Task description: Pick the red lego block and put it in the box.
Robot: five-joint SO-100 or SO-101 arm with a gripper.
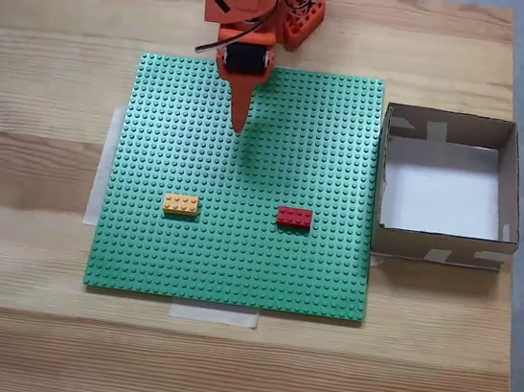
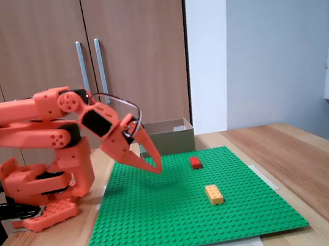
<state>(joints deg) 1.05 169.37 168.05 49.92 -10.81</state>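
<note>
The red lego block [image 1: 295, 217] [image 2: 196, 162] lies flat on the green studded baseplate [image 1: 235, 251] [image 2: 184, 213]. In a fixed view from above it sits right of centre, near the plate's front half. The box [image 1: 438, 246] [image 2: 168, 142], brown cardboard with a white floor, stands just off the plate's right edge in that view. My orange gripper [image 1: 239, 123] [image 2: 156, 169] hangs above the plate's rear part, pointing down, well short of the red block. Its fingers lie together in a point, with nothing between them.
A yellow-orange brick [image 1: 181, 205] [image 2: 214, 194] lies on the same plate, to the left of the red one as seen from above. The arm's orange base [image 1: 301, 13] [image 2: 43, 184] stands behind the plate. Wooden table [image 1: 39, 128] surrounds everything.
</note>
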